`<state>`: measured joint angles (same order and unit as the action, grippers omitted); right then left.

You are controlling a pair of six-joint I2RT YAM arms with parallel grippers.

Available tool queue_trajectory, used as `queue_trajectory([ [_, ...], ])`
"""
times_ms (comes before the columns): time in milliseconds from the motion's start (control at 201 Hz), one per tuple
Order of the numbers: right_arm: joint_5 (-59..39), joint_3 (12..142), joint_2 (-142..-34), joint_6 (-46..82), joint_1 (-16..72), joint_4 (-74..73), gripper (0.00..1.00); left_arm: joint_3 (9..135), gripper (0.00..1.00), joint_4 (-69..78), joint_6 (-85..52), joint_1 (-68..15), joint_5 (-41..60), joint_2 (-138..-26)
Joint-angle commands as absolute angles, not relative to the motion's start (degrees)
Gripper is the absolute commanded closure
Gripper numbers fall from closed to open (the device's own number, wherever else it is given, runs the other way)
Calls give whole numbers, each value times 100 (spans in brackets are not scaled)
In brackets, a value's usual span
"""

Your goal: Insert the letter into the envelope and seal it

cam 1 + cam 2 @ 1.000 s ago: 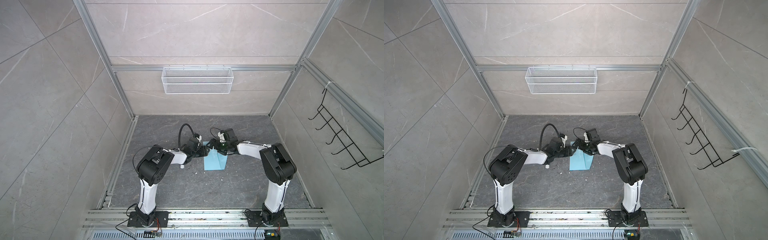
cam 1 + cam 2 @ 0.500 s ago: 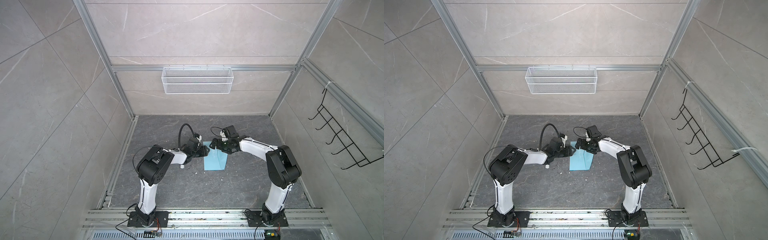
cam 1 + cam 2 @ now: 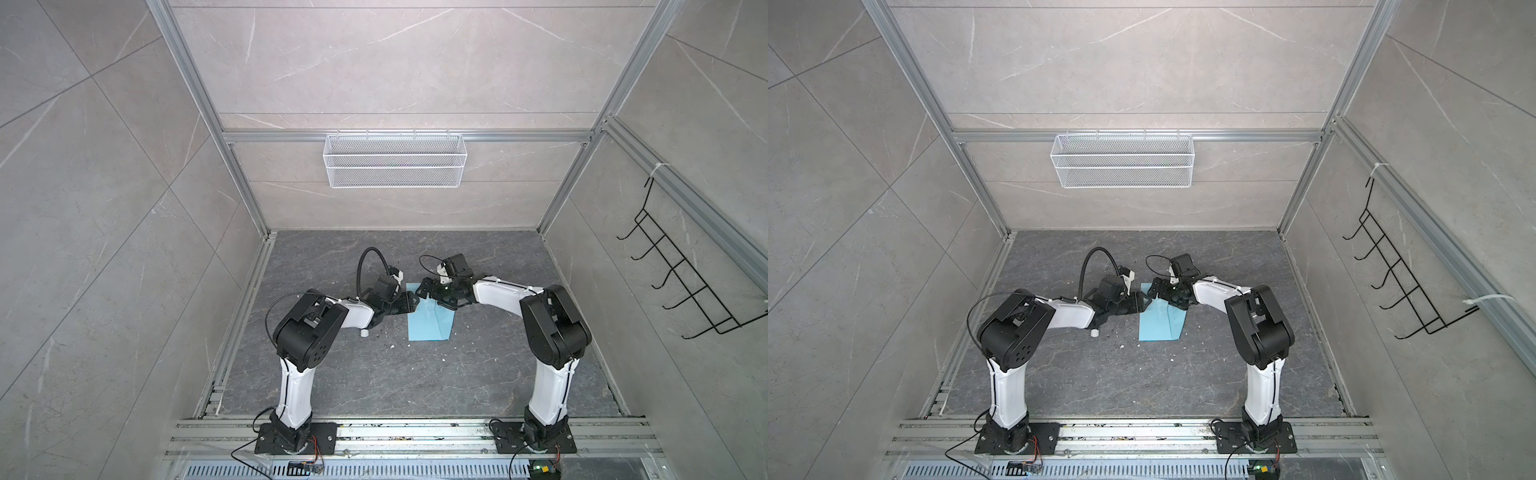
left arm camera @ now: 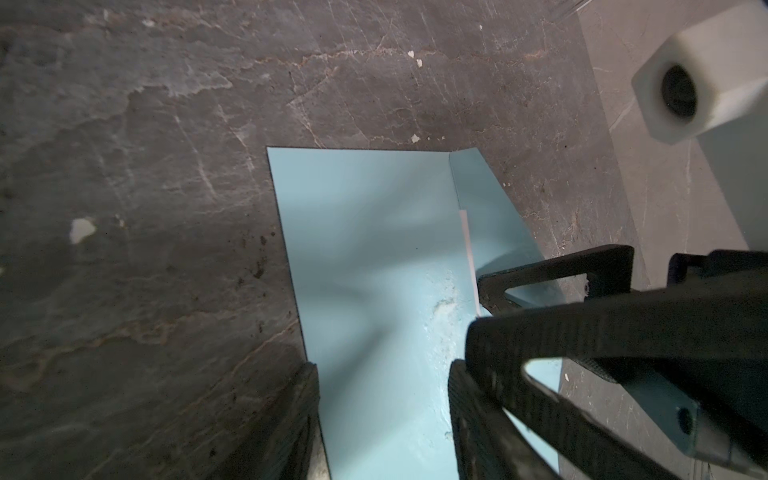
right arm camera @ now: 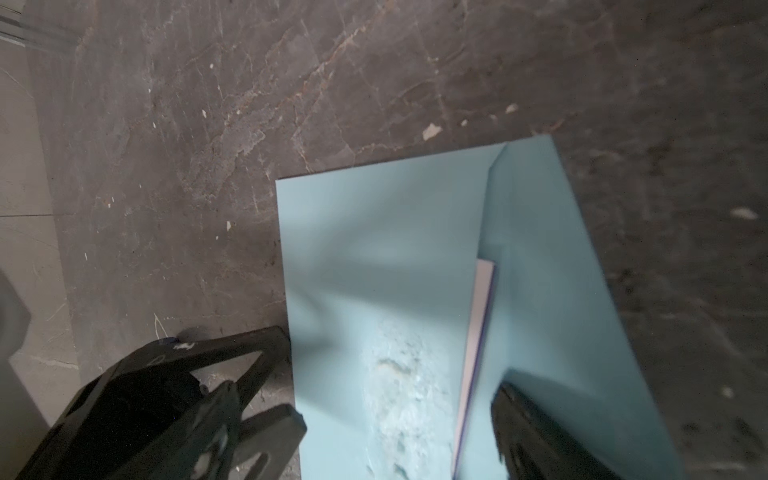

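The light blue envelope lies flat on the dark floor, its flap half raised along one long edge. Only a thin white strip of the letter with a dark blue edge shows at the opening; the rest is inside. My left gripper is open at the envelope's far end, one finger over the body and the other finger beside its edge. My right gripper is open over the same end, with one finger against the flap's inner side.
A small white cap lies on the floor left of the envelope, with pale crumbs around. A white wire basket hangs on the back wall and a black hook rack on the right wall.
The right arm has shifted a little while its gripper stays over the envelope's far end. The left arm and the envelope have not moved.
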<state>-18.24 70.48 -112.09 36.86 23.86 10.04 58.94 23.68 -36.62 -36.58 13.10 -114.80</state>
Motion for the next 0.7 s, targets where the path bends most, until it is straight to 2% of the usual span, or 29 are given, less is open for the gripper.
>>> queue_trajectory([
  [0,-2058,7170,-11424,3890,2413,733,6,5933,46,2001,-3598,-3649,1471,-11790],
  [443,-2446,7097,-11639,4181,2455,267,9,6082,46,2064,-3612,-3655,1563,-11981],
  [583,-2135,7147,-11235,3921,2455,762,9,5944,45,2041,-3571,-3651,1453,-11688],
  [692,-1651,7105,-10560,3590,2448,1289,5,5808,40,1812,-3414,-3654,1281,-11201],
])
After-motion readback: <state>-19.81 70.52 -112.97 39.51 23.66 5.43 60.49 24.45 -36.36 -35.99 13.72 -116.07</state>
